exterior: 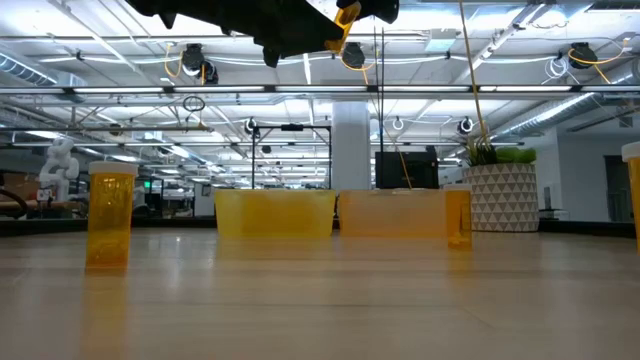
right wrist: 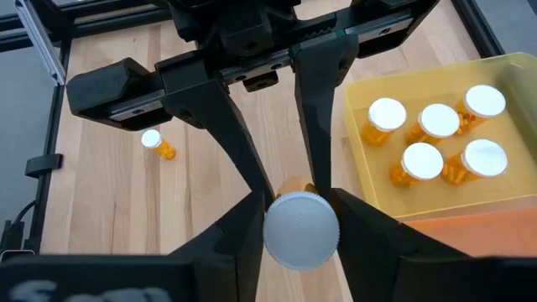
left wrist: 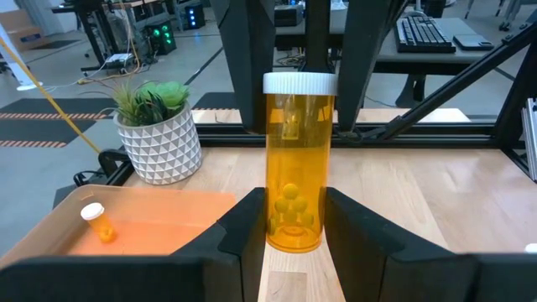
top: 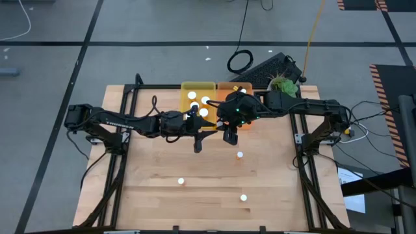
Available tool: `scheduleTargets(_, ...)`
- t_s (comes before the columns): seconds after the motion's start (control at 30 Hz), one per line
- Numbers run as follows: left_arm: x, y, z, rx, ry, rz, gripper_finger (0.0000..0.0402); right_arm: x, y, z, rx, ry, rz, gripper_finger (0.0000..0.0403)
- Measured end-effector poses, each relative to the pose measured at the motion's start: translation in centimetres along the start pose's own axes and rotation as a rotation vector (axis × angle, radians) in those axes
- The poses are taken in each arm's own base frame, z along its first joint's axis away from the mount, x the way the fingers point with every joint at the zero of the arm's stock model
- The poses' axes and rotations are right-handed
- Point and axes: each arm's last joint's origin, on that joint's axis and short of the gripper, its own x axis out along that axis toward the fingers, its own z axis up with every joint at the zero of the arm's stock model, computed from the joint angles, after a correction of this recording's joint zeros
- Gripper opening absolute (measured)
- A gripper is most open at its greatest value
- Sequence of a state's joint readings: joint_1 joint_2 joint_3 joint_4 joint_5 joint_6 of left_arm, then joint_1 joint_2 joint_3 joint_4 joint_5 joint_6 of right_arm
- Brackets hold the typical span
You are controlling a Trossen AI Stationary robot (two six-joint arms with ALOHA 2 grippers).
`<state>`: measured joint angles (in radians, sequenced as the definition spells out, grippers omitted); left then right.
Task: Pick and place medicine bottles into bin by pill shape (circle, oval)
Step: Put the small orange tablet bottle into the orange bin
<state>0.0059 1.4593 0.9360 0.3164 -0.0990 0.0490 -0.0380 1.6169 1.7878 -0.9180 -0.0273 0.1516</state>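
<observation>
One medicine bottle (left wrist: 294,159), orange with a white cap and round pills inside, stands upright in the air above the table's middle. Both grippers are shut on it. My left gripper (left wrist: 295,243) reaches in level from the table's left. My right gripper (right wrist: 300,214) comes down on it from above, beside the bins. The yellow bin (top: 186,88) holds several capped bottles (right wrist: 436,143). The orange bin (left wrist: 50,218) holds one bottle (left wrist: 96,222) standing upright. Three more bottles (top: 240,155) (top: 181,181) (top: 244,197) stand upright on the table. My left gripper pinches the bottle's lower body (left wrist: 294,231) between its two fingers, coming level from the table's left. The bottle stands upright, lifted clear of the table. My right gripper has the white cap (right wrist: 302,231) between its two fingers (right wrist: 243,231), pointing down from above, one on each side of the cap's rim.
A white patterned pot with a green plant (left wrist: 155,126) stands at the far right corner behind the orange bin. A black keyboard (top: 273,68) lies beyond the table's far edge. Bare wood spreads over the near half of the table around the loose bottles.
</observation>
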Motion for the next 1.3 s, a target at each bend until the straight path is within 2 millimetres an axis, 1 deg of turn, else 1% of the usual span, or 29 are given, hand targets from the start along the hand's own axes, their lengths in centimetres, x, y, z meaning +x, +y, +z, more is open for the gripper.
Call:
scheduleTargets(0.57,0.0,0.0,0.0,-0.007,0.000,0.000,0.0118,0.0,0.0,0.0,0.000,0.000,0.000,0.0124)
scheduleTargets(0.8,0.0,0.1,0.0,-0.005,0.002,0.020,0.0121,0.0,-0.5,0.1,0.011,-0.001,-0.010,0.0123)
scheduleTargets(0.9,0.0,0.1,-0.1,-0.014,0.011,0.052,0.0143,0.0,-0.9,0.1,0.018,-0.003,-0.017,0.0123)
scheduleTargets(1.13,0.0,0.4,-0.2,-0.034,0.019,0.137,0.0244,-0.1,-1.2,0.2,0.014,-0.004,-0.024,0.0123)
scheduleTargets(1.3,-0.1,0.5,-0.3,-0.063,0.031,0.186,0.0291,-0.1,-1.8,0.1,0.013,0.008,-0.038,0.0123)
